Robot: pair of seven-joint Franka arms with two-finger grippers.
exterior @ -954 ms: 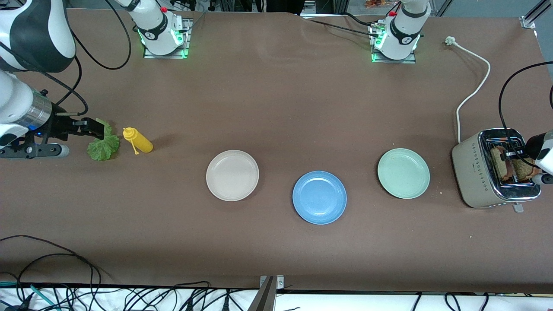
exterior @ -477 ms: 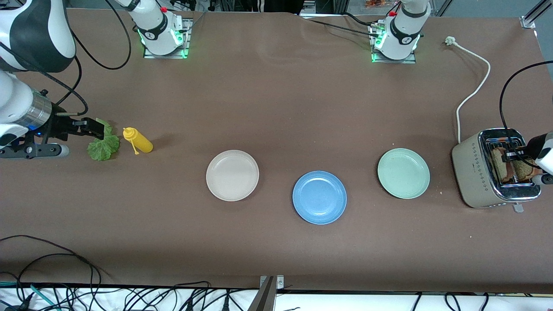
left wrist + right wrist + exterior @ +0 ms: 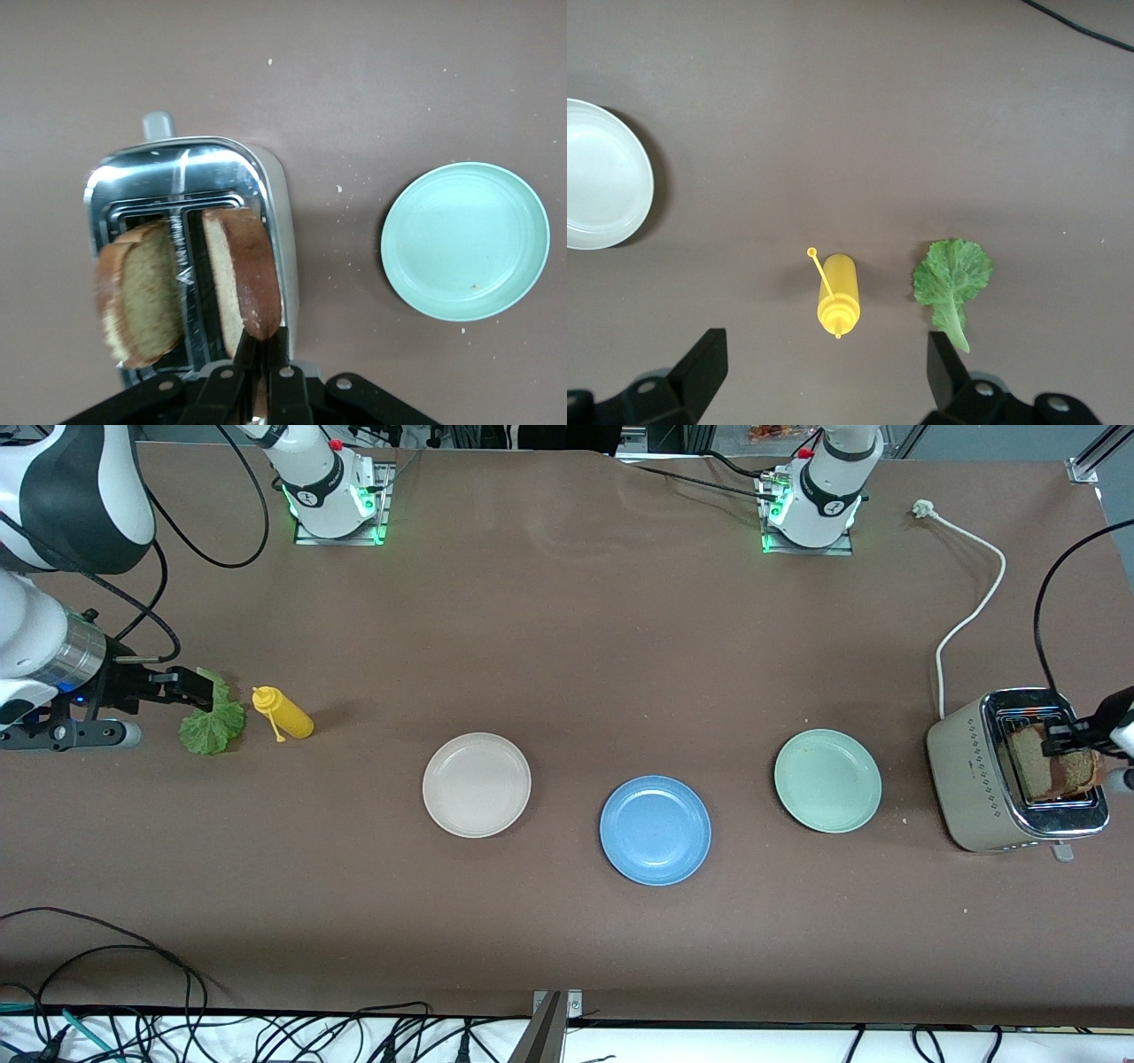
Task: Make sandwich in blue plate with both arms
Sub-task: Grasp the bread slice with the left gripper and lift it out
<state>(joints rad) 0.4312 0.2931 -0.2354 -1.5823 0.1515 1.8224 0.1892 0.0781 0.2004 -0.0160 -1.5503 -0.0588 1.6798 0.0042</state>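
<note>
My left gripper is shut on the crust edge of one tan bread slice and holds it partly out of the toaster. In the left wrist view the jaws pinch that slice. The second slice stands in the other slot. The blue plate is empty at the table's middle. The green lettuce leaf lies flat near the right arm's end. My right gripper is open and empty over it. The right wrist view shows the leaf beside one finger.
A yellow squeeze bottle lies beside the lettuce and shows between my right fingers. A cream plate and a pale green plate flank the blue plate. The toaster's white cord runs toward the left arm's base.
My left gripper has closed on one bread slice and lifted it partly out of the toaster. The right gripper has stayed over the lettuce.
</note>
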